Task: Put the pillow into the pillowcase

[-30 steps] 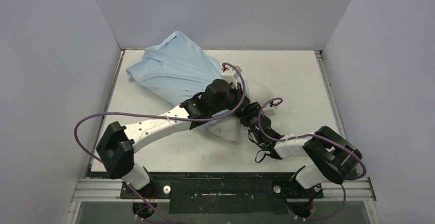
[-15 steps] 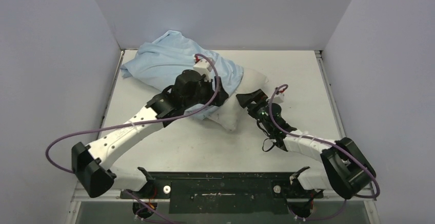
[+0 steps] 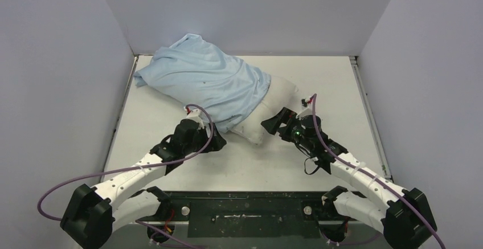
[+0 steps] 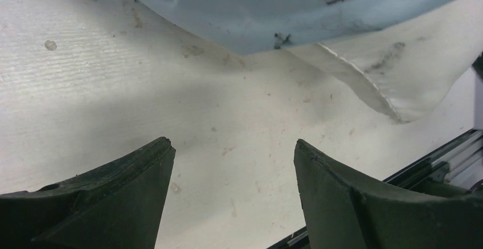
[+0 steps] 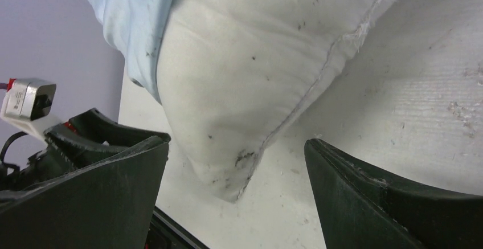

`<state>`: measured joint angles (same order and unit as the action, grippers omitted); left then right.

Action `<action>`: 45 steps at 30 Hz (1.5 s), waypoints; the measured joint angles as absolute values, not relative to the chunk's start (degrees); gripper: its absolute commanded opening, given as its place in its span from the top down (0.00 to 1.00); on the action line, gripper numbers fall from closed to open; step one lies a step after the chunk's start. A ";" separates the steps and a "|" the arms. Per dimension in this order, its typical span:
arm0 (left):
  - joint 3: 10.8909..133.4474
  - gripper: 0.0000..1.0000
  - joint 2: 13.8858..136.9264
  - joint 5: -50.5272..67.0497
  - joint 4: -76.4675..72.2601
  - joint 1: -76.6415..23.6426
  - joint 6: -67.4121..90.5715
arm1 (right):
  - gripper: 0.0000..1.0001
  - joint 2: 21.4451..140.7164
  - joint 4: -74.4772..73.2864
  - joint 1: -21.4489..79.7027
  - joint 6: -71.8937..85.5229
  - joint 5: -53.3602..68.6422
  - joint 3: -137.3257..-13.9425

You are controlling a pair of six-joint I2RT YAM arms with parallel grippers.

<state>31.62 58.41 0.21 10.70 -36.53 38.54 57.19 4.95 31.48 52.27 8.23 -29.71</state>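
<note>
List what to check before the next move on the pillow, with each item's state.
1. Left gripper open and empty: ok.
2. Right gripper open and empty: ok.
3. Pillow fully inside pillowcase: not ok, one end sticks out.
4. Pillowcase edge in the left wrist view: ok.
5. Pillow's far end seated in the closed end: cannot tell, covered.

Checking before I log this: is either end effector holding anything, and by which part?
Nothing is held: left end effector and right end effector are both open, not clamping the pillow.
</note>
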 measured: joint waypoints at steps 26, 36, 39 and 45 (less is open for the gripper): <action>17.52 0.15 78.22 12.45 -46.52 -25.96 47.59 | 0.05 64.42 11.53 32.12 56.45 13.80 -25.19; 17.28 1.00 88.97 11.62 -57.87 -26.65 52.18 | 0.14 69.97 17.56 34.35 59.48 12.29 -25.19; 17.78 1.00 88.36 11.14 -57.23 -27.00 53.01 | 0.25 72.01 20.64 35.00 60.99 11.97 -24.71; 20.75 1.00 81.10 10.79 -41.98 -30.30 53.21 | 0.52 78.02 31.92 36.95 64.73 9.63 -23.11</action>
